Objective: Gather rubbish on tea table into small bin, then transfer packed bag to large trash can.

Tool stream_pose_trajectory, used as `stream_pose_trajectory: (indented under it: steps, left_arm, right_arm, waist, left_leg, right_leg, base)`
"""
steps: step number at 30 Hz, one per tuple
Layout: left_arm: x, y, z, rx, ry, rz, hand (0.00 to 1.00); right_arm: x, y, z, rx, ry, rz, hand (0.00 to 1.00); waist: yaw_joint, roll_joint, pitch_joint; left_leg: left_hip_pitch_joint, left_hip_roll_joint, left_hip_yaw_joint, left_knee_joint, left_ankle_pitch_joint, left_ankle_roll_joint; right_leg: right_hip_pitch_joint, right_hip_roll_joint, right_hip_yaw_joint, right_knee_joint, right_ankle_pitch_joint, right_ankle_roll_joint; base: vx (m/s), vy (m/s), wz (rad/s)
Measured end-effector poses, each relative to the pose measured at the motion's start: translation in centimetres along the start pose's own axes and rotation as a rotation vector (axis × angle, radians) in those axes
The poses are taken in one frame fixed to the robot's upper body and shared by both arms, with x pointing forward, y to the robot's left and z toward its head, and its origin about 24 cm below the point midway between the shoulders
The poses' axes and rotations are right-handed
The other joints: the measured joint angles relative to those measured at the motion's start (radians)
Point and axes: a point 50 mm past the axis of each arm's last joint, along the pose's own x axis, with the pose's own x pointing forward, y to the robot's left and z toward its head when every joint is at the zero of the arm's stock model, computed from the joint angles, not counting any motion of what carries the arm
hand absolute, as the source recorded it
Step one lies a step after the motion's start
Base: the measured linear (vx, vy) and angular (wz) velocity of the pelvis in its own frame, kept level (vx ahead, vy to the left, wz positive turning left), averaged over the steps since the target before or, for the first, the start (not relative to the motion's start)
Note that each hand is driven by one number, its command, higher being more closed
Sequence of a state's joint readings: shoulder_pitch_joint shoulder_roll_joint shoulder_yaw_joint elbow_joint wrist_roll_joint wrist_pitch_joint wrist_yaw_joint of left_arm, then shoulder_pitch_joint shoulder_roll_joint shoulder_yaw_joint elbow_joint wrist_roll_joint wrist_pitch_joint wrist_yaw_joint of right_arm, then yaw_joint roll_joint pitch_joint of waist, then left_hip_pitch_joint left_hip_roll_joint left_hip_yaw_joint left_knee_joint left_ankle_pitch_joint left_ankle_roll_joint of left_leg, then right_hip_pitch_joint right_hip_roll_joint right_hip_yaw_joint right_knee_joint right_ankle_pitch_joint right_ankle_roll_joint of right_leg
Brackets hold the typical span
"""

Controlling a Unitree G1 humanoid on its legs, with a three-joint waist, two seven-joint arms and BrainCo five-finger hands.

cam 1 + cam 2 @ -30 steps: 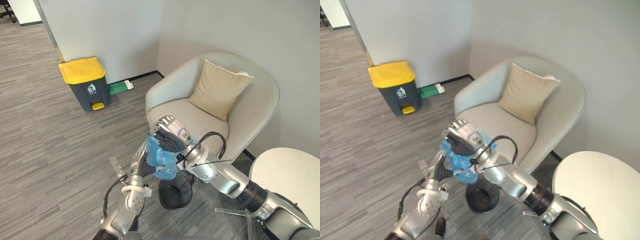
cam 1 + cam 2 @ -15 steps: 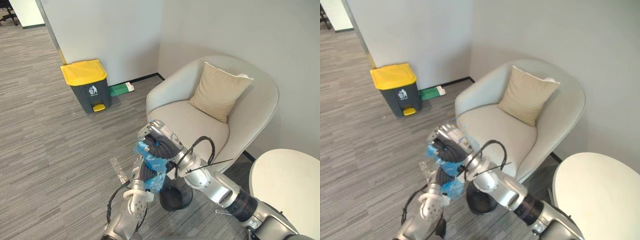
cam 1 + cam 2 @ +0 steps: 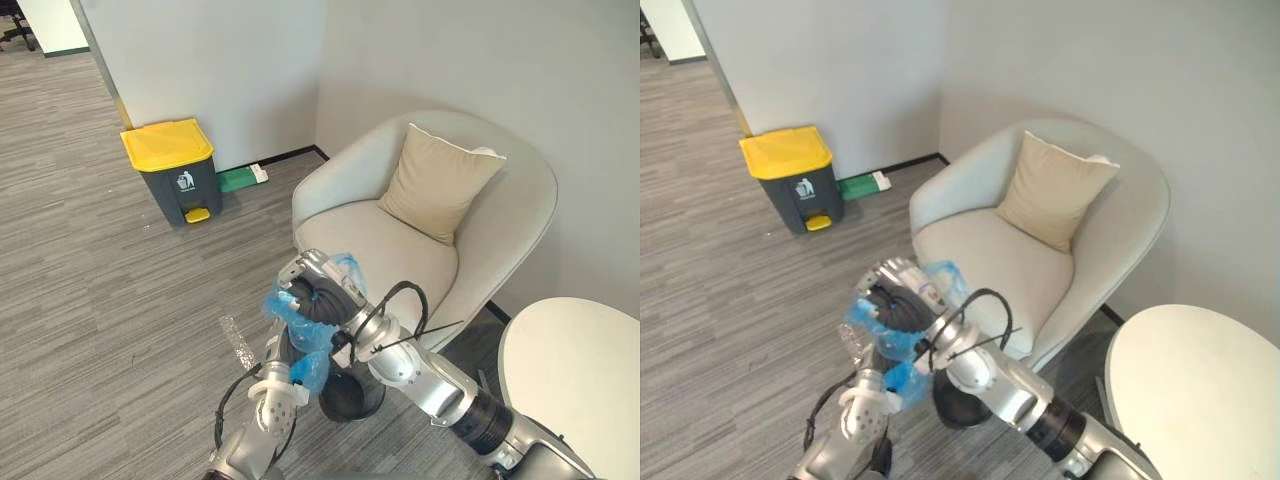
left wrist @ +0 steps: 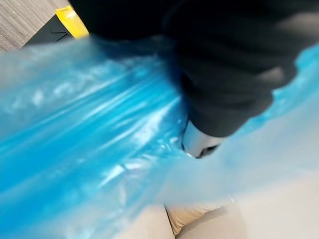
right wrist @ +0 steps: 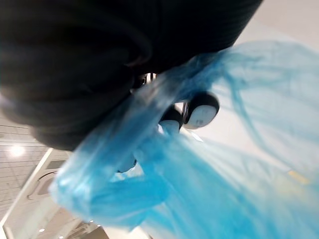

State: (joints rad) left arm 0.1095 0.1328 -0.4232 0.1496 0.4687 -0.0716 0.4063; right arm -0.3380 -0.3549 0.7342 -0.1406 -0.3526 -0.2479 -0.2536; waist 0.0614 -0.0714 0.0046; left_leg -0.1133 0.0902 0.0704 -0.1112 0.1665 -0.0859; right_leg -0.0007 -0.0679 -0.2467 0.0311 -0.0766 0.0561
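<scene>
Clutching blue bag [image 3: 286, 309], right hand [image 3: 318, 296] above small bin [image 3: 345, 402]; left hand [image 3: 282, 351] grip: cannot tell; trash can [image 3: 172, 172] well apart across floor [image 3: 100, 280]

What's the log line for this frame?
right hand: shut on blue bag | left hand: against bag from below | small bin: on floor beneath | large trash can: by wall, lid closed

Beige cushion [image 3: 437, 184] on cream armchair [image 3: 525, 205]
</scene>
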Motion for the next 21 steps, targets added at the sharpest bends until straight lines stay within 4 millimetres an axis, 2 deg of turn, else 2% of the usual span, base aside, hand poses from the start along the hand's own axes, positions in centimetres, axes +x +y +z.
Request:
stream_pose_trajectory:
  steps: [7, 14, 21]
  left_arm:
    - [0.4, 0.4, 0.6, -0.045, -0.014, 0.019, 1.0]
    - [0.9, 1.3, 1.9, -0.081, -0.067, 0.061, 1.0]
    - [0.9, 1.6, 1.8, -0.082, -0.065, 0.072, 1.0]
  right_arm:
    - [-1.1, -1.4, -1.5, -0.07, 0.062, 0.0, 0.0]
    - [-2.6, -4.6, -3.2, -0.235, 0.12, 0.0, 0.0]
    - [-3.2, -6.0, -3.7, -0.365, 0.124, 0.025, 0.0]
  waist:
    - [-0.004, 0.0, 0.0]
    - [-0.006, 0.0, 0.0]
    - [-0.007, 0.001, 0.0]
  left_leg:
    - [0.001, -0.001, 0.001, 0.0, 0.0, 0.0]
    - [0.004, 0.0, 0.003, 0.0, 0.0, 0.0]
    - [0.004, 0.0, 0.004, 0.0, 0.0, 0.0]
  right_leg:
    - [0.0, -0.001, 0.001, 0.0, 0.0, 0.0]
    - [0.001, 0.0, 0.003, 0.0, 0.001, -0.001]
    - [0.002, 0.0, 0.004, -0.001, 0.001, -0.001]
  base:
    - [0.0, 0.0, 0.0]
    - [0.0, 0.0, 0.0]
    - [0.0, 0.0, 0.0]
